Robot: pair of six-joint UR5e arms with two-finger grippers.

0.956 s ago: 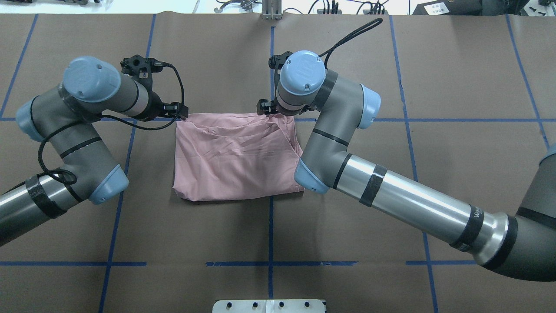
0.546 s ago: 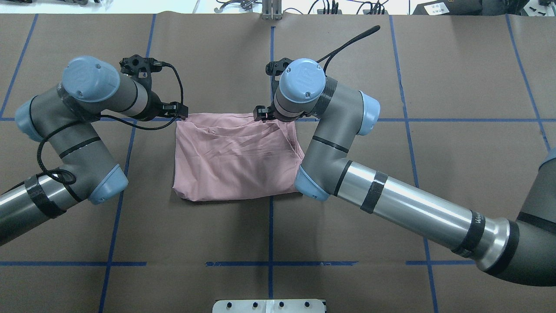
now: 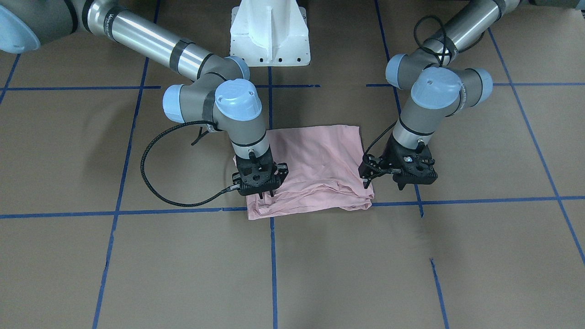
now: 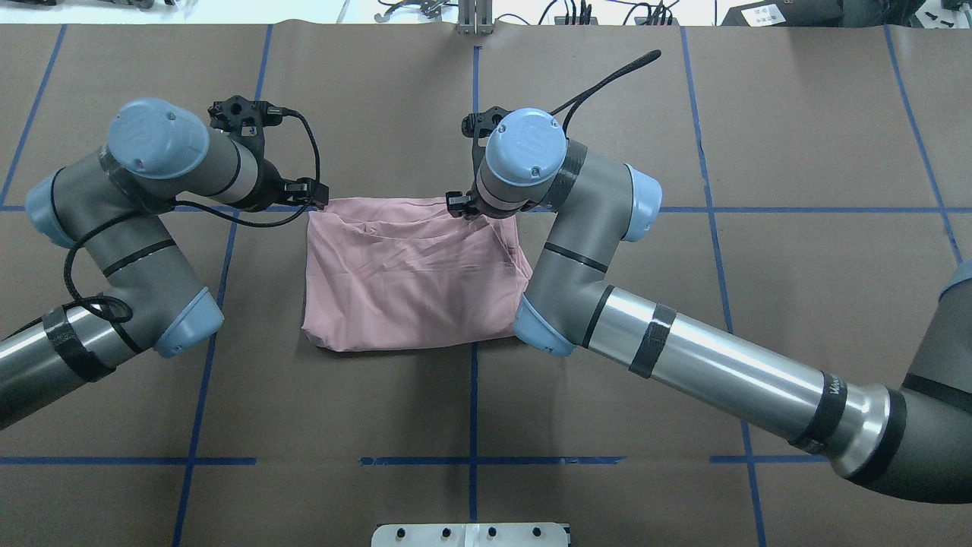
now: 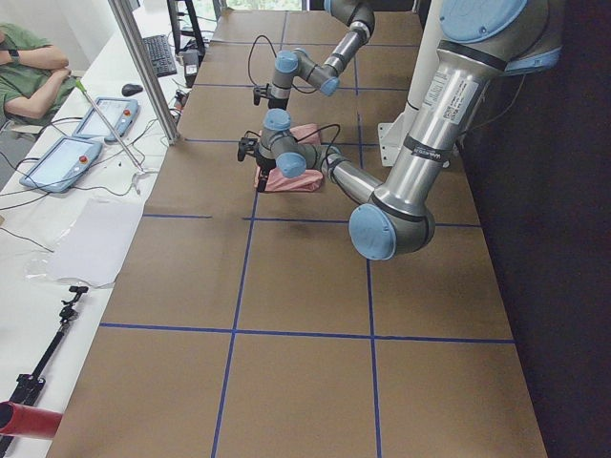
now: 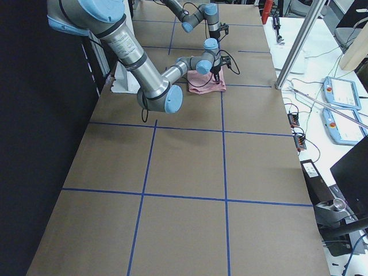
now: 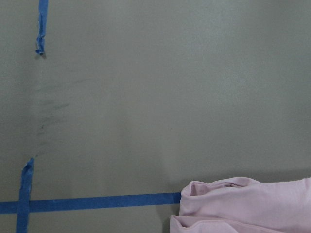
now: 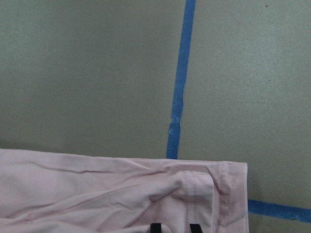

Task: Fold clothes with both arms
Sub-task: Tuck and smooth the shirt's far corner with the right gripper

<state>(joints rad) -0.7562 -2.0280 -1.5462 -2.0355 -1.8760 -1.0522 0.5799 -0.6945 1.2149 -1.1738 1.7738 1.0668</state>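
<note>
The shirt (image 3: 315, 169) lies near the middle of the bench (image 3: 320, 274), in front of the white base (image 3: 269, 36). It is folded to a rough rectangle, creased, with its plain pink side up. The side that faces the bench's far edge, away from the robot, runs along a blue tape line (image 3: 173, 211).

The right arm (image 3: 151, 41) reaches over the shirt's right side and points its wrist straight down at that far side, a little in from the right corner. The right jaws stand narrowly apart. The wrist view shows two black fingertips (image 8: 194, 228) with pink cloth between them, just inside the stitched hem at the corner. Whether they press the cloth I cannot tell.

The left arm (image 3: 429, 91) hangs its wrist just beside the shirt's far left corner, over bare bench — its wrist view shows only that corner of cloth and tape. The left jaws are wide open; they are clear of the shirt.

Beyond the bench's far edge a white side table (image 5: 86, 239) carries two pendants (image 5: 81, 138), and a person's folded arm (image 5: 33, 72) shows.
</note>
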